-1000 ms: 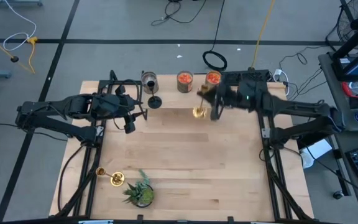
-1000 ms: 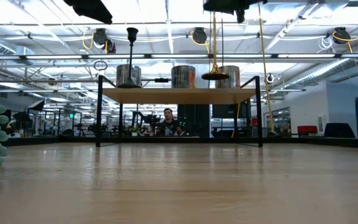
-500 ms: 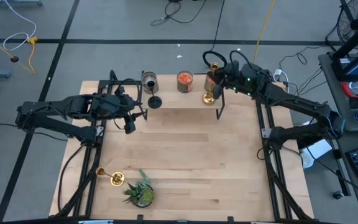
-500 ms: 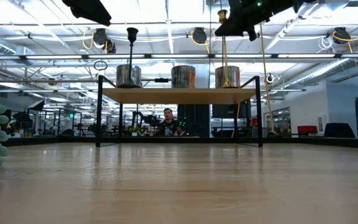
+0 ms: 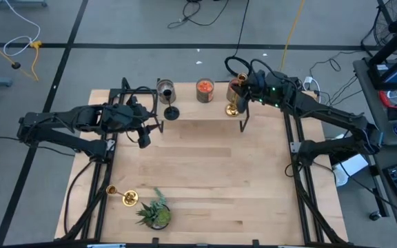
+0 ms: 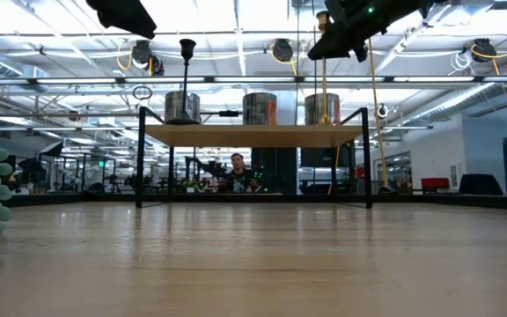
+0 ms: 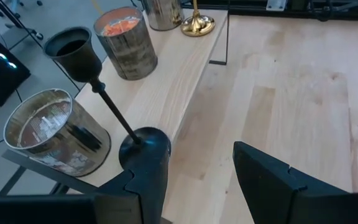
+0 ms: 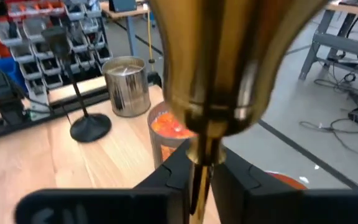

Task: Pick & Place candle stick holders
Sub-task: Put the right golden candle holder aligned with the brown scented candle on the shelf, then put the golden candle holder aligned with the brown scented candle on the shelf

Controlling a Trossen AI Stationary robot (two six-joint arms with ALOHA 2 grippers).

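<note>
A shiny gold holder (image 5: 231,107) stands upright at the right end of a raised wooden shelf (image 5: 198,111) along the table's far side. My right gripper (image 5: 241,89) is shut on it. It also shows in the low view (image 6: 324,62). A matt black holder (image 5: 171,112) stands on its round base on the shelf's left part. My left gripper (image 7: 197,180) is open and empty just in front of the black holder (image 7: 98,87), a little to its left. A second gold holder (image 5: 123,198) stands upright near the table's front left. My right gripper pinches the gold holder's thin stem (image 8: 201,152) between its two fingers, just below the cup (image 8: 229,62). The fingers come from the table's right and lie across the stem. The holder is upright and its round base (image 7: 197,25) appears to rest on the shelf.
Three short jars stand on the shelf: a grey-filled one (image 5: 165,89) at the left, an orange-filled one (image 5: 205,89) in the middle, another (image 5: 237,84) right behind the gold holder. A small green plant (image 5: 156,212) stands at the front left. A person (image 6: 238,172) shows far behind.
My right gripper has carried the gold holder from in front of the shelf toward the table's far edge and a little to the right. The holder has stayed upright and now stands at the shelf's right end, next to the right-hand jar.
</note>
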